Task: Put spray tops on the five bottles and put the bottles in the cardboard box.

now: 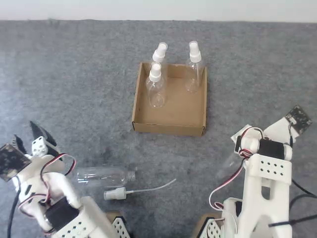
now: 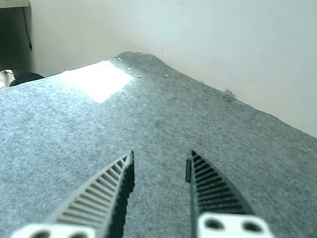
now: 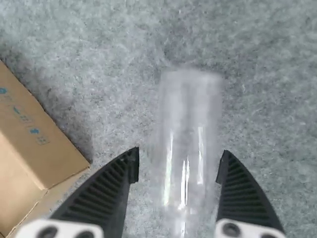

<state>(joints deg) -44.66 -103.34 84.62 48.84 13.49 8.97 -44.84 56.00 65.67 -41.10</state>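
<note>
Right arm (image 1: 267,168) sits folded low, off the box's near-right corner, wrist pitched down at the grey mat (image 1: 74,74). Right gripper (image 3: 179,152) has its fingers spread on either side of a clear capless bottle (image 3: 190,109). One finger is close to the bottle and there is a gap at the other (no visible pinch). That bottle is on the mat just off the corner of the cardboard box (image 1: 168,128).

Left arm (image 1: 54,193) is well off the box's near-left side, wrist raised. Left gripper (image 2: 161,153) has its fingers apart over bare mat, with nothing between them.

Two capped bottles stand in the box, one at front left (image 1: 156,87) and one at the far right corner (image 1: 193,67). A third capped bottle (image 1: 159,52) is at the box's far edge (can't tell if inside).

Another capless bottle (image 1: 106,175) lies on its side on the mat, near-left of the box, between box and left arm. A loose spray top (image 1: 116,194) with a long tube lies just beside it, on the side away from the box.
</note>
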